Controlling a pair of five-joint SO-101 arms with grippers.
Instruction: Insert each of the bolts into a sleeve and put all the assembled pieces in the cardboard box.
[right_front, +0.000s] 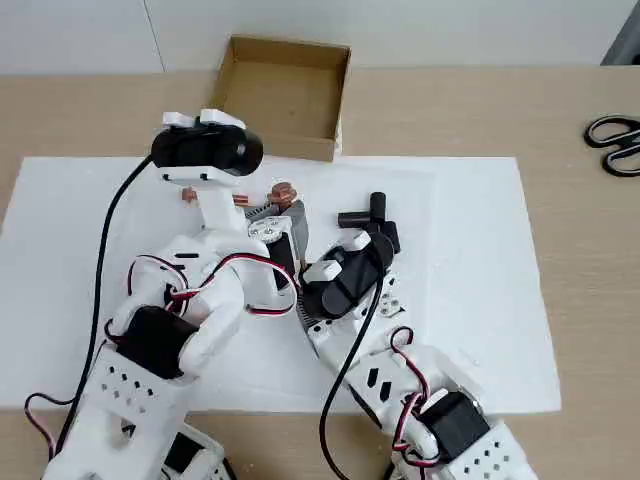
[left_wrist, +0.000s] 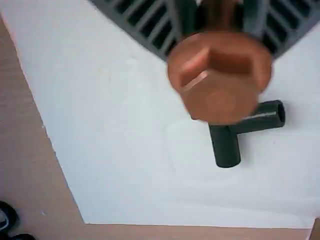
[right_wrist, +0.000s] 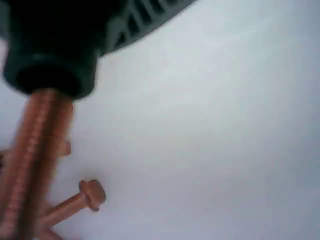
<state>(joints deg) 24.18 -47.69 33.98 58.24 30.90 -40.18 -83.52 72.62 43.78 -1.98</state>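
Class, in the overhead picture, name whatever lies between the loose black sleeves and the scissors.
Nothing lies there: in the high view the stretch from the black sleeves to the scissors is bare white sheet, then bare tabletop.

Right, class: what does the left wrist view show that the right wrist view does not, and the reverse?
Left wrist view alone: the hex head of the copper bolt, two loose sleeves meeting at one end, bare wooden table. Right wrist view alone: a black sleeve over a threaded shank, loose bolts lying flat. Both: copper bolt, white sheet.
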